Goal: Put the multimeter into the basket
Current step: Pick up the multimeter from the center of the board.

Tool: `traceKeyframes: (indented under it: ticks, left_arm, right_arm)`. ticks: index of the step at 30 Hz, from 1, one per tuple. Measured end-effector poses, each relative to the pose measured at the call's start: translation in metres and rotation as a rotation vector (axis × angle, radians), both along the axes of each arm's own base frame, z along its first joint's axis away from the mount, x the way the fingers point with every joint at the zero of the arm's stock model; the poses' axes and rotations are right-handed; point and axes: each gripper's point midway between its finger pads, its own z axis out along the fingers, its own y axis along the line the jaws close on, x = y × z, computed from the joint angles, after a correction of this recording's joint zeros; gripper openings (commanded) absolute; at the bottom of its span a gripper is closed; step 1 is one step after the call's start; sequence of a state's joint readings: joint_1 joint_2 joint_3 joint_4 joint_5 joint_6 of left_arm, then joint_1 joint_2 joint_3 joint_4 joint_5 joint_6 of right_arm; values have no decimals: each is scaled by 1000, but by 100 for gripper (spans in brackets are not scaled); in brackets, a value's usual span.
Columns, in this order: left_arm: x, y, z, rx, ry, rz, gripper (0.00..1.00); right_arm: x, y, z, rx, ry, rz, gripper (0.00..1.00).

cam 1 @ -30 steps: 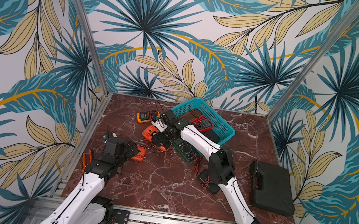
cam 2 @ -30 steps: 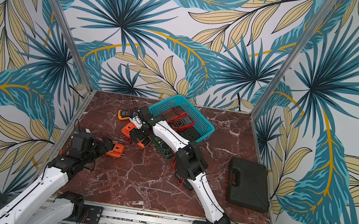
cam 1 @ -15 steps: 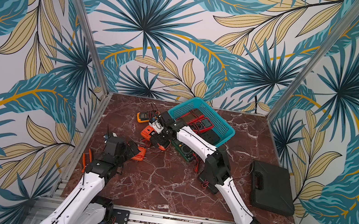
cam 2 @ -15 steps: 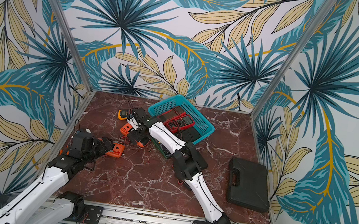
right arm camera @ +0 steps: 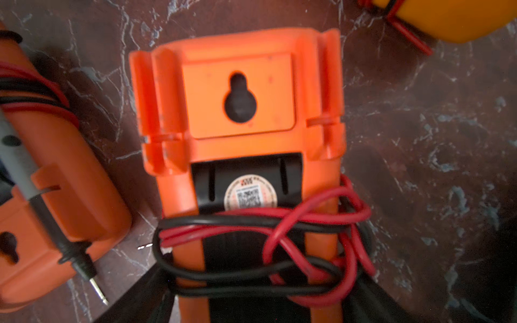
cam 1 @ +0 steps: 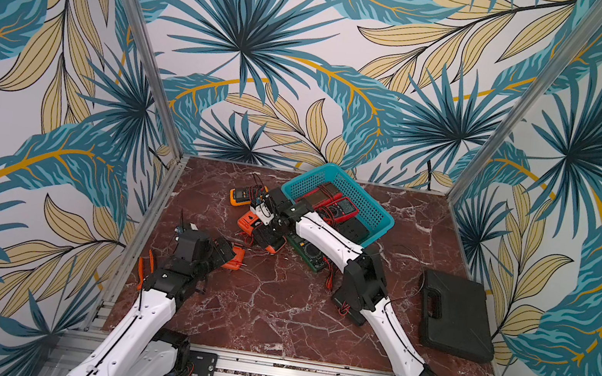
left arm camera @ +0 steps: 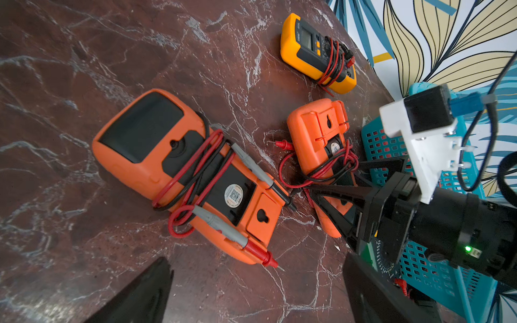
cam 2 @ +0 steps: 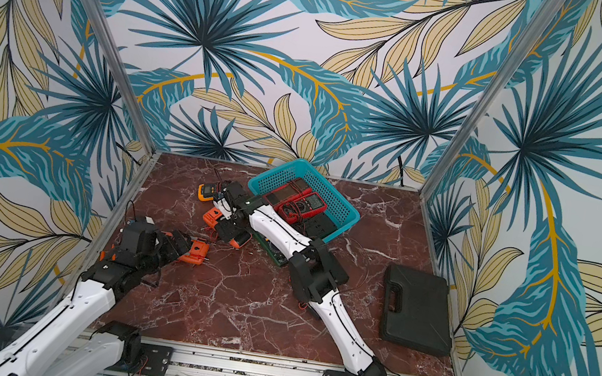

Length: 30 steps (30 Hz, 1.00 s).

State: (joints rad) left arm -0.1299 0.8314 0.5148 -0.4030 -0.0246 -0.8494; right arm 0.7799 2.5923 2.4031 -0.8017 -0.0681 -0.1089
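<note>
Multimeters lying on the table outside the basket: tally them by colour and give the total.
Orange multimeters: 2
Yellow multimeter: 1
Green multimeter: 1
Black multimeter: 1
Total: 5

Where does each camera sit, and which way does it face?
Top views: high in front, facing down and back over the table; left arm, right arm show.
Left wrist: over the large orange multimeter; left gripper shows.
Right wrist: above the small orange multimeter; right gripper flanks it.
Wrist views share both orange multimeters.
</note>
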Motion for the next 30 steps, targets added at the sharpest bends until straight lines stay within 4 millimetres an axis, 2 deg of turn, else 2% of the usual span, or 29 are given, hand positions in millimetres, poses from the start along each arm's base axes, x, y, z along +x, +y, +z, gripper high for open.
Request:
traceKeyframes:
  ticks: [2, 6, 12, 15, 18, 26, 30]
  left_arm:
    - [0, 0, 0, 0, -2, 0, 100]
    - [0, 0, 0, -1, -3, -1, 100]
    - [0, 0, 1, 1, -5, -5, 100]
    - [0, 0, 3, 3, -14, -6, 100]
    - [0, 0, 7, 8, -28, -7, 100]
    - [0, 1, 11, 20, -47, -11, 100]
    - [0, 2, 11, 27, -48, -11, 100]
  right_arm:
    - [0, 0, 0, 0, 1, -6, 65]
    - [-2, -2, 0, 0, 9, -44, 33]
    - [-7, -13, 5, -13, 47, -172, 0]
    - [-9, -22, 13, -18, 62, -265, 0]
    - [-10, -25, 31, 15, 66, -349, 0]
    - [-15, -21, 105, 166, 21, -503, 0]
    - [-13, -29, 140, 222, -29, -582, 0]
